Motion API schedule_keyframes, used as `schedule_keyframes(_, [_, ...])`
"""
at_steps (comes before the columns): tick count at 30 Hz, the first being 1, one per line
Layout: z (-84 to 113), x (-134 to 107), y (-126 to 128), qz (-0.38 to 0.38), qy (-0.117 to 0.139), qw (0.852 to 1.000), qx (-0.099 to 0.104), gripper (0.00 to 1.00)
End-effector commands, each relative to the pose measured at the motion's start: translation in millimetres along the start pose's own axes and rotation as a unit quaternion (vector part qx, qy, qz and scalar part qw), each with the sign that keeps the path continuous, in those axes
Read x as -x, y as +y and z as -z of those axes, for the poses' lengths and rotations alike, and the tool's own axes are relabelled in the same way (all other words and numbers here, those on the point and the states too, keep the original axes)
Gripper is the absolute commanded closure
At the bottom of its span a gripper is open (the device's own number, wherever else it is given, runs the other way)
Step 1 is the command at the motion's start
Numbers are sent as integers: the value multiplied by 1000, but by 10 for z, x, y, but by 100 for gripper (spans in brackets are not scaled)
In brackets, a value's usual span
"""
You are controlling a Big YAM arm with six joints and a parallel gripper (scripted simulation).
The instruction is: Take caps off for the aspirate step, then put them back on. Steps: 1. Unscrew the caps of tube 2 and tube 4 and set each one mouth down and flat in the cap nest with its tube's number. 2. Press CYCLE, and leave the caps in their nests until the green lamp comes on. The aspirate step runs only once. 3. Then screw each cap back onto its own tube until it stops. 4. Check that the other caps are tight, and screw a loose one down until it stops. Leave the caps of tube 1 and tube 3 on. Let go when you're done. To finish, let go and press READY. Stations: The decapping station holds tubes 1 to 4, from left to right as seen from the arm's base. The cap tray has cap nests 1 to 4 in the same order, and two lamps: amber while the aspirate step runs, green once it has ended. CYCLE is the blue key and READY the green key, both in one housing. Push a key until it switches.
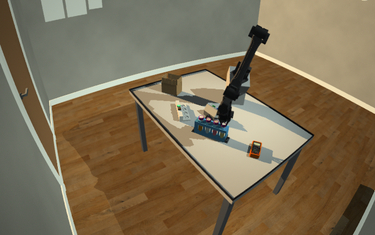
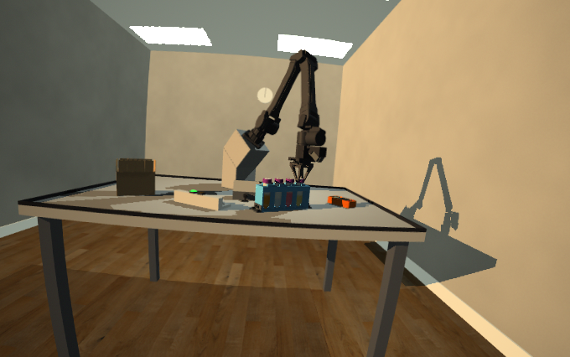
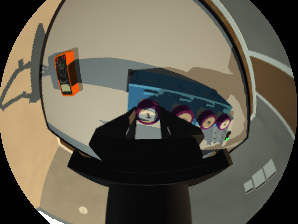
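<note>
The blue decapping station (image 1: 210, 134) (image 2: 282, 206) (image 3: 165, 84) holds four tubes, all with purple-rimmed caps on. My gripper (image 1: 223, 122) (image 2: 300, 178) (image 3: 148, 110) points down and is shut on the cap of tube 1 (image 3: 148, 102), marked 1, at the end nearest the multimeter. The caps of tube 2 (image 1: 215, 121) (image 2: 289, 180) (image 3: 185, 113), tube 3 (image 1: 208, 119) (image 2: 278, 180) (image 3: 207, 120) and tube 4 (image 1: 201, 117) (image 2: 266, 180) (image 3: 224, 121) sit on their tubes. The cap tray (image 1: 181, 117) (image 2: 197, 199) has empty-looking nests. Its green lamp (image 1: 178, 105) (image 2: 193, 190) is lit.
The key housing (image 1: 210, 110) stands between the station and the arm's base, partly hidden by the arm. An orange multimeter (image 1: 255, 149) (image 2: 341, 201) (image 3: 67, 73) lies beyond tube 1's end. An open cardboard box (image 1: 171, 85) (image 2: 135, 181) stands beyond the cap tray.
</note>
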State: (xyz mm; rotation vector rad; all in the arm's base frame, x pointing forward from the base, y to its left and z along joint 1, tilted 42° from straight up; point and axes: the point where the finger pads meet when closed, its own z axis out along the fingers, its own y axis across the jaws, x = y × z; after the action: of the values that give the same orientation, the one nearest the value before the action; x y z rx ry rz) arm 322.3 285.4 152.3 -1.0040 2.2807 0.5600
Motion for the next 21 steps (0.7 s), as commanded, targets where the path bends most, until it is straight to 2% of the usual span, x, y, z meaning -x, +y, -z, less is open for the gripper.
schedule_keyframes(1, [22, 180, -1, -53, -18, 998, -1, 100])
schedule_keyframes(15, [28, 185, -2, -172, -19, 985, 1, 100])
schedule_keyframes(21, [27, 171, 0, -177, -16, 984, 1, 100])
